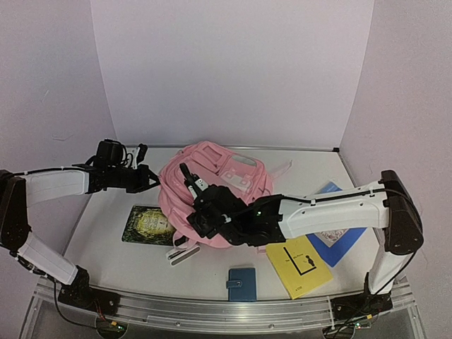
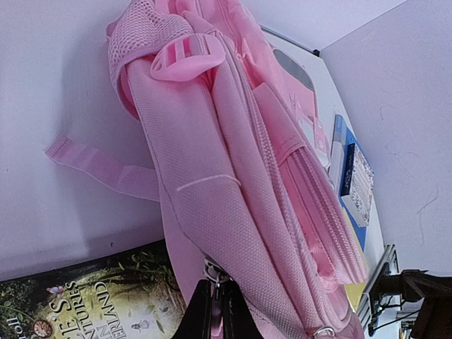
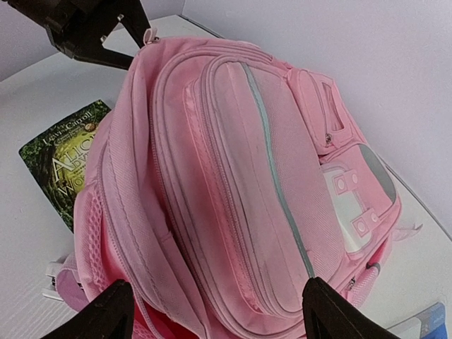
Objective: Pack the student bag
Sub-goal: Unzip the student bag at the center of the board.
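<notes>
While green bk [image 1: 147, 224] abuts student bag [image 1: 212, 169], wallet [image 1: 242, 284], yellow bk [image 1: 298, 265] lie apart.

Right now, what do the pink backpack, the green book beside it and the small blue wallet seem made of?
The backpack: matte woven synthetic-looking fabric, with visible weave and stitched seams; its side pocket is open mesh. The book: paper, with a printed cover that looks slightly glossy. The wallet: smooth blue cover, possibly faux leather; too small to tell.
</notes>
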